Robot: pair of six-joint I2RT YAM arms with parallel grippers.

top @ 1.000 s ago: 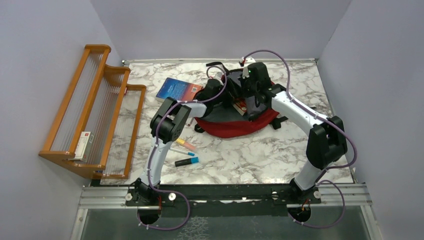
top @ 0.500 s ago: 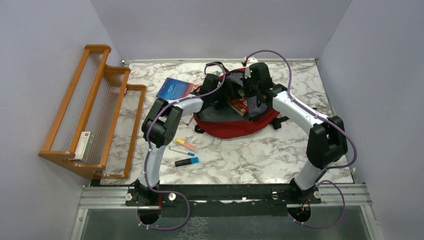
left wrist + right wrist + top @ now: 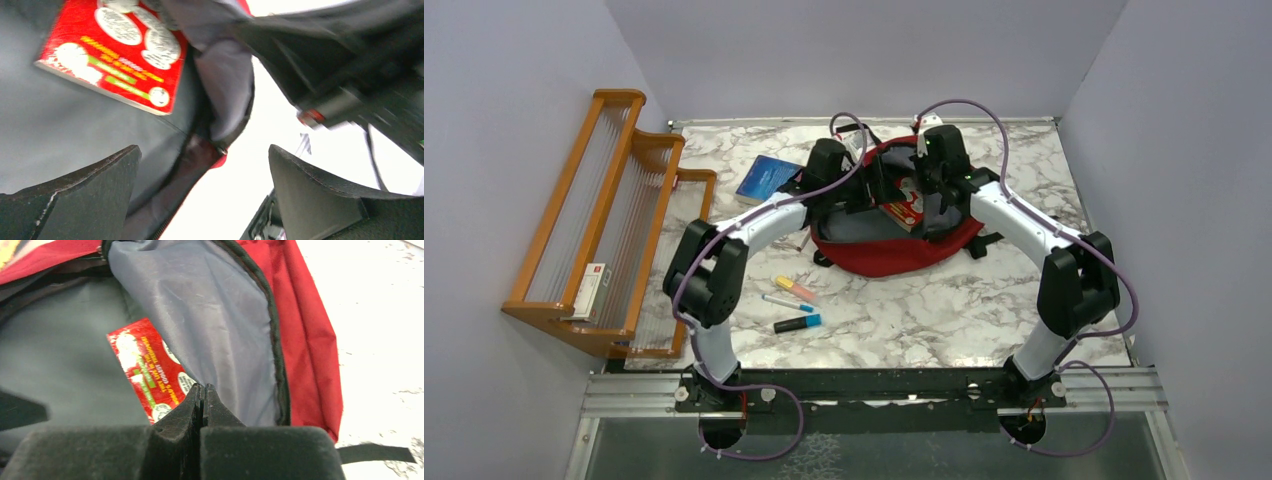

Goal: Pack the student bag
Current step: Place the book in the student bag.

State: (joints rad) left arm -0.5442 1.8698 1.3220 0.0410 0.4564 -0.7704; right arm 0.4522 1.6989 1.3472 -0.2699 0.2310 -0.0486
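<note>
Here, left claw (image 3: 204, 152) gapes wide over the student bag (image 3: 894, 257), blue book (image 3: 769, 178) left of it; right claw (image 3: 201, 390) pinches lining (image 3: 210, 315).

A white marble-patterned table top (image 3: 944, 310) is enclosed on three sides by plain pale lilac walls (image 3: 864, 50). An orange wooden rack (image 3: 614, 225) with three stepped tiers is set along its left edge, against the left wall. The scene is evenly lit.

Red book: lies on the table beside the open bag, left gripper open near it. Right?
No. The red book lies inside the open student bag, not beside it; the right wrist view shows it. The left gripper is open near it.
</note>
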